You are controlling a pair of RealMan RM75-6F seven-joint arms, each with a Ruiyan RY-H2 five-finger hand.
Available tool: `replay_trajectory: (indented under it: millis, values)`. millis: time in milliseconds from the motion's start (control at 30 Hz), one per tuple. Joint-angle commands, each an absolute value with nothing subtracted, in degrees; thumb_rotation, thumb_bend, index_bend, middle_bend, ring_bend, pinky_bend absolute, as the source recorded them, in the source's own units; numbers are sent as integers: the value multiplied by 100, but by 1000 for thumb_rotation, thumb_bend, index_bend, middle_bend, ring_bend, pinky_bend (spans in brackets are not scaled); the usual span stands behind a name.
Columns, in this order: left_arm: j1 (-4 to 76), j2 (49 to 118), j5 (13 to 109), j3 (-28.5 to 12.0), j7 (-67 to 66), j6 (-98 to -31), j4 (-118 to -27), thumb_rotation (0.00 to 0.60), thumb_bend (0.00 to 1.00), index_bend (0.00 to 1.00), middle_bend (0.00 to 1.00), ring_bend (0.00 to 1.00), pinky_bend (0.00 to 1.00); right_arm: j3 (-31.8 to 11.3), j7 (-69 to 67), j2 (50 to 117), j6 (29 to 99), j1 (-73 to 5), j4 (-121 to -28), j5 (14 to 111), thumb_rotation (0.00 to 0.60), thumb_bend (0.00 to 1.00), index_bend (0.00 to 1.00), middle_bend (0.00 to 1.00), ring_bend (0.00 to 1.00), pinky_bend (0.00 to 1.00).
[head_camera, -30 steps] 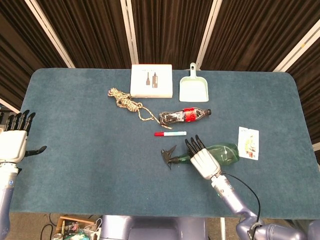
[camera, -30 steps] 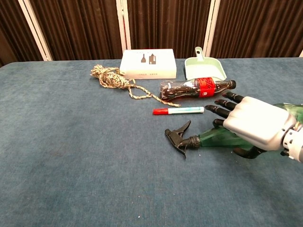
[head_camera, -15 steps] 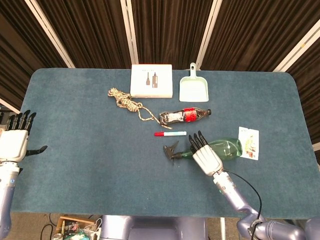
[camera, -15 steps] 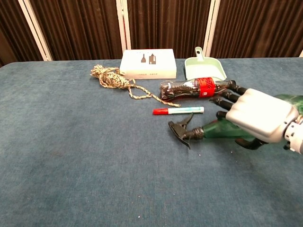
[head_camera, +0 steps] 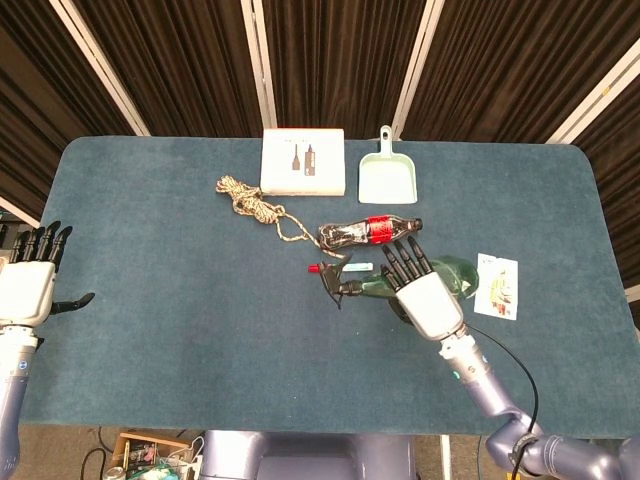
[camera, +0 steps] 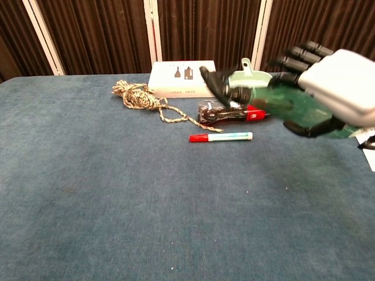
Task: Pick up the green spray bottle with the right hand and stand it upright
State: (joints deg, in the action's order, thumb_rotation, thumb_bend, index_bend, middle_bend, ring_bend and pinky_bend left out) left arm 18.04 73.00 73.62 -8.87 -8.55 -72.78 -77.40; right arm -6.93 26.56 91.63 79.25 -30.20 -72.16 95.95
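Observation:
My right hand grips the green spray bottle around its body and holds it in the air above the table, still lying roughly level. Its black trigger head points to the left. The far end of the bottle is hidden behind the hand in the chest view. My left hand hovers at the table's left edge with fingers spread and nothing in it.
Under the lifted bottle lie a red-capped marker and a cola bottle. Behind them are a coiled rope, a white box and a pale green dustpan. A printed card lies at the right.
My right hand has lifted the green spray bottle off the table and carried it slightly toward the back. The left hand has stayed put.

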Motion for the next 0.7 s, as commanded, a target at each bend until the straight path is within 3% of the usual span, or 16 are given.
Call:
replay_trajectory:
  millis: [33,200,400,700]
  values:
    - [1808,7301,7357,-885,-855,-7270,-7740,600,23,0,0,0,0,-949,832,9374,9050,-2984,-6574,9916,600,605,953,135,0,28]
    - [1818,7305,7354,-877,-876,-7261,-7743,600,23,0,0,0,0,-1036,-1281,9677,9619,-2871,-5766,9742,600,601,944,123,0,28]
    - [1830,7321,7370,-872,-906,-7279,-7757,600,24,0,0,0,0,-970,-2953,10036,9758,-2654,-5279,9438,600,620,894,54,0,0]
    - [1850,7310,7424,-855,-873,-7286,-7770,600,23,0,0,0,0,-1094,-4043,10818,9823,-2537,-4571,9060,600,639,876,46,0,0]
